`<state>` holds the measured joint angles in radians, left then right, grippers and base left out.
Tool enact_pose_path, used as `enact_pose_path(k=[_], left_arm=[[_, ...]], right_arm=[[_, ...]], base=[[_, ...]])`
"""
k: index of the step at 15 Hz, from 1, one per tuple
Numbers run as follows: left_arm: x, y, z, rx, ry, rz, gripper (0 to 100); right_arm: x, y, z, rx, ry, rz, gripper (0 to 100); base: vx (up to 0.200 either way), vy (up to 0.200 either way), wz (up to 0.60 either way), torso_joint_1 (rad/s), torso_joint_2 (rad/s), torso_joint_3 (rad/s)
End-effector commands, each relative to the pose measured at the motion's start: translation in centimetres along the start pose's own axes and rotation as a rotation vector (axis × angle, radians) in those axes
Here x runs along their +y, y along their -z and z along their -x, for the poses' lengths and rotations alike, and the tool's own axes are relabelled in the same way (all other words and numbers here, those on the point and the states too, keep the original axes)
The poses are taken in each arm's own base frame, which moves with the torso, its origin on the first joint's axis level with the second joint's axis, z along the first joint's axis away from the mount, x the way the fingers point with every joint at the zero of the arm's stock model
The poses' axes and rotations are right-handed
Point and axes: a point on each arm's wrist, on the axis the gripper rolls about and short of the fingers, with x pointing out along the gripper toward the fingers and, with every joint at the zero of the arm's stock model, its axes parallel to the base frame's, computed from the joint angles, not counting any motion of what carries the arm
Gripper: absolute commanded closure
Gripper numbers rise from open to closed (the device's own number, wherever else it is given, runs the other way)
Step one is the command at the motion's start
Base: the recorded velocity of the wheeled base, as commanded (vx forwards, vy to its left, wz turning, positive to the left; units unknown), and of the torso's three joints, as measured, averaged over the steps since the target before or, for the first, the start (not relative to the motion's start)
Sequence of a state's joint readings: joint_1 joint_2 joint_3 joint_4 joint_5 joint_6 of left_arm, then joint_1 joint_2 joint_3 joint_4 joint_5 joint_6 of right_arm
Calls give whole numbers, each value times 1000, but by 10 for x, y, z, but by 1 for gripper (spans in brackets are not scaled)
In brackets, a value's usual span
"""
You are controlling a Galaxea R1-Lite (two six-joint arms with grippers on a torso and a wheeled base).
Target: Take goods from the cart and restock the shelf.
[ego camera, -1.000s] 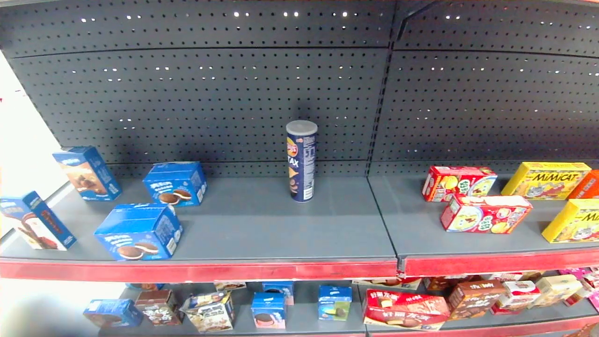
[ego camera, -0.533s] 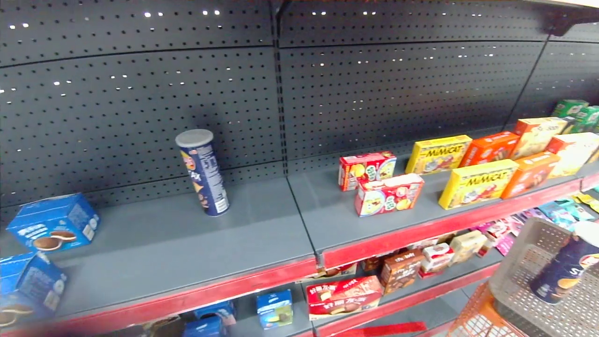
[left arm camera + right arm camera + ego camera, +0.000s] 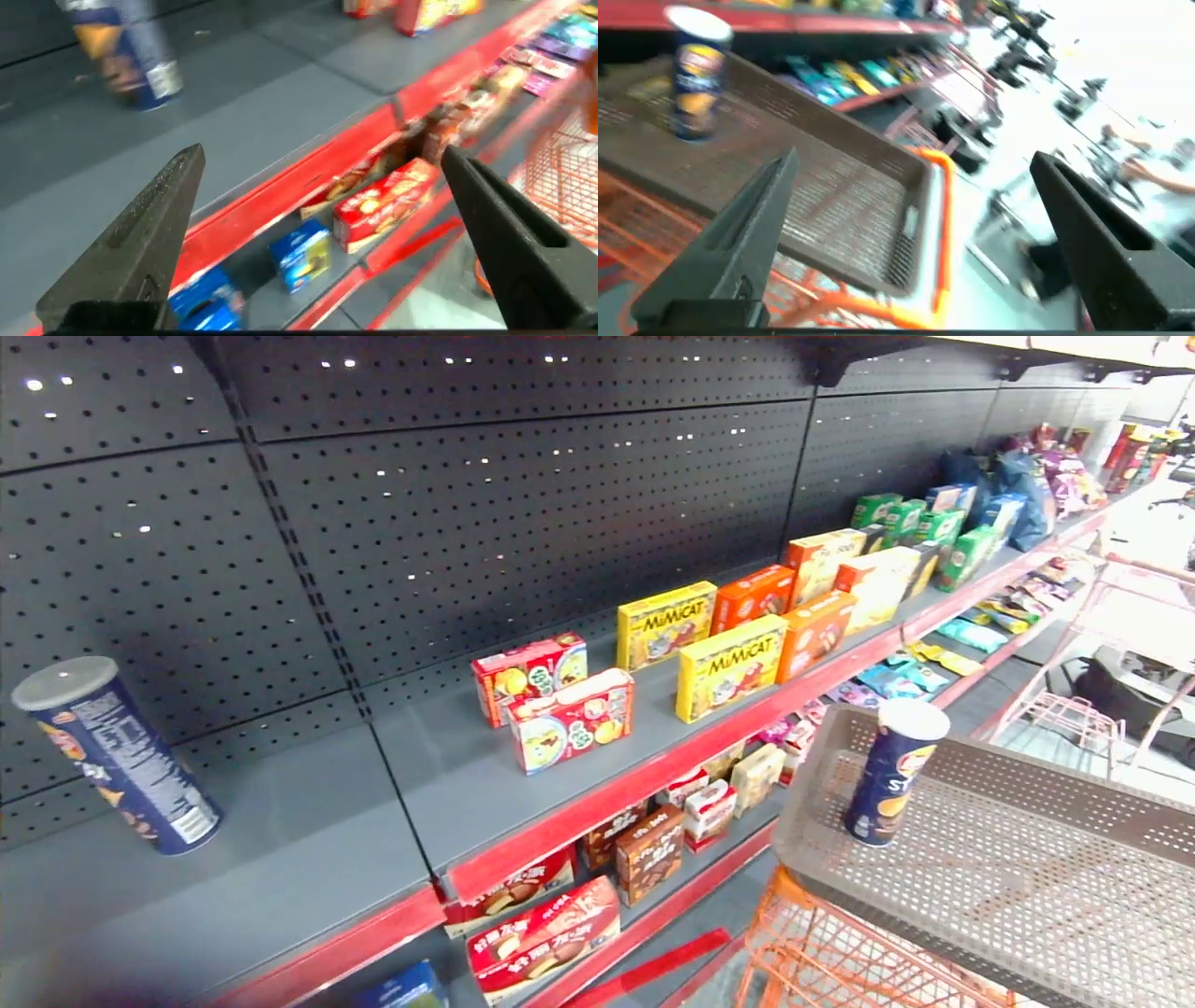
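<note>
A dark blue chip can (image 3: 117, 756) with a grey lid stands on the grey shelf (image 3: 308, 859) at the left. A second chip can (image 3: 892, 773) stands upright in the cart's grey perforated basket (image 3: 1027, 877) at the right. My left gripper (image 3: 320, 157) is open and holds nothing. It hovers over the shelf's red front lip (image 3: 280, 201), with the shelf can (image 3: 131, 47) farther off. My right gripper (image 3: 915, 161) is open too, short of the basket (image 3: 850, 187), well apart from the cart can (image 3: 696, 75).
Red boxes (image 3: 555, 709), yellow boxes (image 3: 728, 663) and orange boxes (image 3: 812, 630) line the shelf to the right. Lower shelves hold more boxes (image 3: 541, 924). The cart's orange wire frame (image 3: 822, 952) sits under the basket. A pink cart (image 3: 1111, 644) stands behind.
The head camera has swung to the right: the blue cookie boxes left the picture and the cart with its can came fully in. The goods themselves have not moved.
</note>
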<state>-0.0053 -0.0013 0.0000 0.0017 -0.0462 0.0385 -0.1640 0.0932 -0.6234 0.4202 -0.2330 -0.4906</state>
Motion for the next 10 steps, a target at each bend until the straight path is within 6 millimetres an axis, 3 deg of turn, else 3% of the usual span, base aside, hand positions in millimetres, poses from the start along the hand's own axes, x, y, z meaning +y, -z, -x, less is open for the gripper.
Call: enact_pose_path(k=[1, 9, 10], left_arm=[[0, 0, 0, 1, 1, 0, 0], [0, 0, 0, 1, 1, 2, 0], [0, 0, 0, 1, -1, 3, 0]], right_arm=[[0, 1, -1, 4, -4, 1, 0], [2, 3, -3, 16, -8, 3, 0], [2, 3, -3, 16, -8, 3, 0]], base=[[0, 0, 0, 0, 0, 0], [0, 0, 0, 0, 0, 0], [200, 0, 0, 2, 2, 2]])
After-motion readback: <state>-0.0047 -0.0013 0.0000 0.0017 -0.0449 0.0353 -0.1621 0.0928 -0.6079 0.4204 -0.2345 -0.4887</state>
